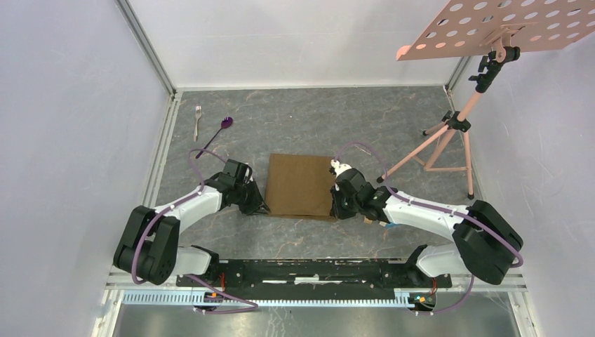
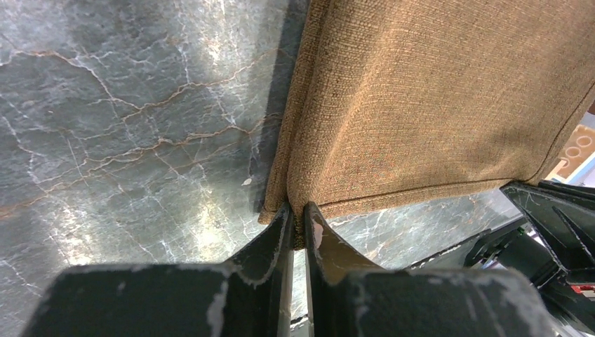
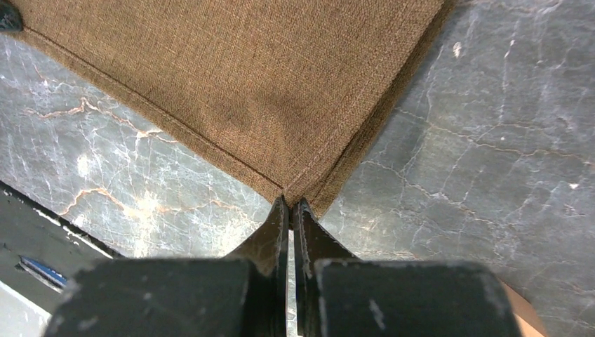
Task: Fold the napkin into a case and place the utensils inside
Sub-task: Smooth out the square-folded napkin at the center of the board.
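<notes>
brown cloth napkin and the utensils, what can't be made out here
Top view: near corners of the brown square cloth napkin, hidden under the left gripper and right gripper.
Top view: silver metal fork and purple-bowled spoon, too small for detail; absent from both wrist views.
Left wrist view: pale object at the right edge, cut off.

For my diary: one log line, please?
left gripper: shut on brown cloth napkin corner | right gripper: shut on another corner | silver fork, purple-bowled spoon: far left

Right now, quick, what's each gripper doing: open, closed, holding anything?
Left gripper: closed on the napkin, at its near left corner.
Right gripper: closed on the napkin's near right corner.
</notes>
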{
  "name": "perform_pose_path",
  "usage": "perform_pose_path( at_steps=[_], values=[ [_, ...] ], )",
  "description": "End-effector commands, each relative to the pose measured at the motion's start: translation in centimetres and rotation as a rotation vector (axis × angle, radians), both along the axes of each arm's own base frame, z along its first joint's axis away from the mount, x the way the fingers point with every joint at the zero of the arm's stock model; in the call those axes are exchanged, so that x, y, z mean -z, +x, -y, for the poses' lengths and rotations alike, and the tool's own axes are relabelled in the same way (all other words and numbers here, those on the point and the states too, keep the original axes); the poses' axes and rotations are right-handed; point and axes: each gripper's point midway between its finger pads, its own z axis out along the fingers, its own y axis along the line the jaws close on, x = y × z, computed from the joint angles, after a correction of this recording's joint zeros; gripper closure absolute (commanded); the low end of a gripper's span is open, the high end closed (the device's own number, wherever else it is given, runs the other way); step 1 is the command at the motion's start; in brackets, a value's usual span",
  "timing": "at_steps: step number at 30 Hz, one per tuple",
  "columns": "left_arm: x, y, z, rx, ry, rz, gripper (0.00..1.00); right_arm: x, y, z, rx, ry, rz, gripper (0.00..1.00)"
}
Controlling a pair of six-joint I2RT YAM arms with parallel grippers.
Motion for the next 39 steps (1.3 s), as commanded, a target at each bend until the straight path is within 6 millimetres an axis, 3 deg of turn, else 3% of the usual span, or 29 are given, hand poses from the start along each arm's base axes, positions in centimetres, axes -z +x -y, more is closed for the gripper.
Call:
perform_pose_path(
  at_steps=[1, 3, 7, 10, 14, 17, 21, 24, 26, 27, 30, 33, 35, 39],
  values=[
    [0.6, 0.2, -0.5, -0.009, 0.027, 0.000, 0.84, 0.4, -0.6, -0.5, -0.017, 0.036, -0.019, 1.00],
    [0.8, 0.0, -0.5, -0.008, 0.031, -0.005, 0.83, 0.5, -0.8, -0.4, -0.023, 0.033, -0.022, 0.96],
    [0.6, -0.2, -0.9, 0.000, 0.052, -0.010, 0.76, 0.3, -1.6, -0.3, -0.075, 0.030, -0.034, 0.78],
    [-0.6, -0.6, -1.1, 0.007, 0.056, -0.007, 0.67, -1.3, -1.9, 0.0, -0.122, 0.036, 0.000, 0.67],
    [-2.9, -0.8, -0.7, 0.002, 0.012, 0.032, 0.55, -3.5, -1.4, -0.8, -0.173, 0.074, 0.060, 0.59],
    [-4.4, 0.2, -0.2, -0.004, -0.007, 0.061, 0.55, -3.7, -0.9, -2.6, -0.204, 0.131, 0.062, 0.61],
    [-5.0, 1.2, 0.5, -0.021, -0.039, 0.070, 0.64, -3.1, -0.3, -4.9, -0.225, 0.204, 0.050, 0.73],
    [-4.4, 1.5, 1.1, -0.016, -0.066, 0.072, 0.69, -1.5, -0.2, -4.6, -0.227, 0.177, 0.048, 0.77],
    [-3.4, 1.1, 1.2, -0.005, -0.063, 0.025, 0.81, -0.4, -0.4, -4.1, -0.225, 0.150, 0.037, 0.80],
    [-3.1, 0.8, 1.2, -0.004, -0.066, 0.009, 0.83, 0.0, -0.5, -4.0, -0.225, 0.148, 0.033, 0.80],
    [-3.2, 0.3, 0.2, -0.042, -0.027, 0.024, 0.77, 1.5, -1.4, -3.0, -0.221, 0.120, 0.002, 0.80],
    [-4.8, 0.0, -1.6, -0.067, 0.053, 0.074, 0.69, 2.7, -2.6, -2.3, -0.218, 0.128, -0.025, 0.78],
    [-6.3, 0.4, -1.9, -0.073, 0.060, 0.124, 0.63, 2.0, -2.6, -2.6, -0.235, 0.142, -0.025, 0.76],
    [-7.2, 1.3, 0.2, -0.042, -0.041, 0.126, 0.67, -3.5, 0.2, -5.8, -0.270, 0.239, 0.099, 0.60]
  ],
)
